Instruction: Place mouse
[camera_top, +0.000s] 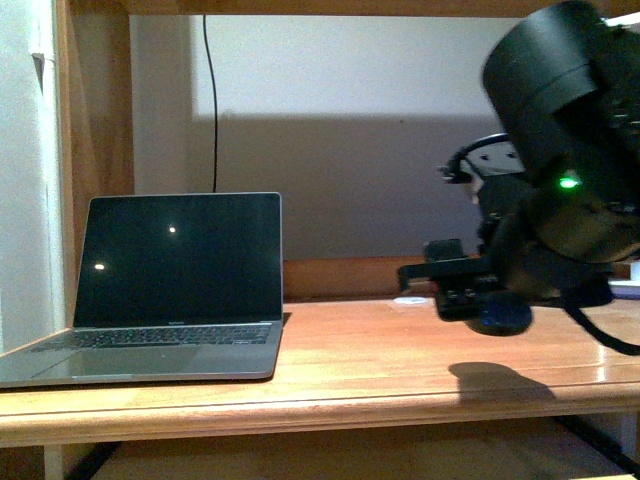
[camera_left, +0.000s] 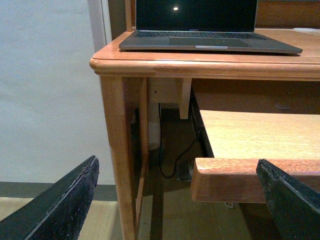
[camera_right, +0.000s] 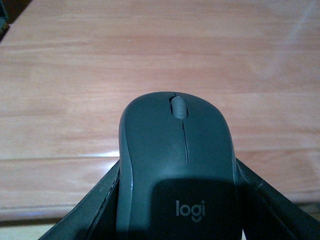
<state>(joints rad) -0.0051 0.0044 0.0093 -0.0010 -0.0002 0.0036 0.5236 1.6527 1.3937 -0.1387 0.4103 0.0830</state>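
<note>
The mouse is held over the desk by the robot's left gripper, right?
No, only the side is wrong. The mouse is held over the desk by the right gripper, clamped between its fingers in the right wrist view. The left gripper is open and empty.

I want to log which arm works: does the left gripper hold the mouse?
No, the left gripper is open and empty, while the mouse sits between the jaws of the right gripper.

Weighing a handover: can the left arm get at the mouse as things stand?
Probably not directly. The left gripper hangs open out in front of the desk, near its leg. The mouse is clamped in the right gripper above the desktop, to the right of the laptop.
</note>
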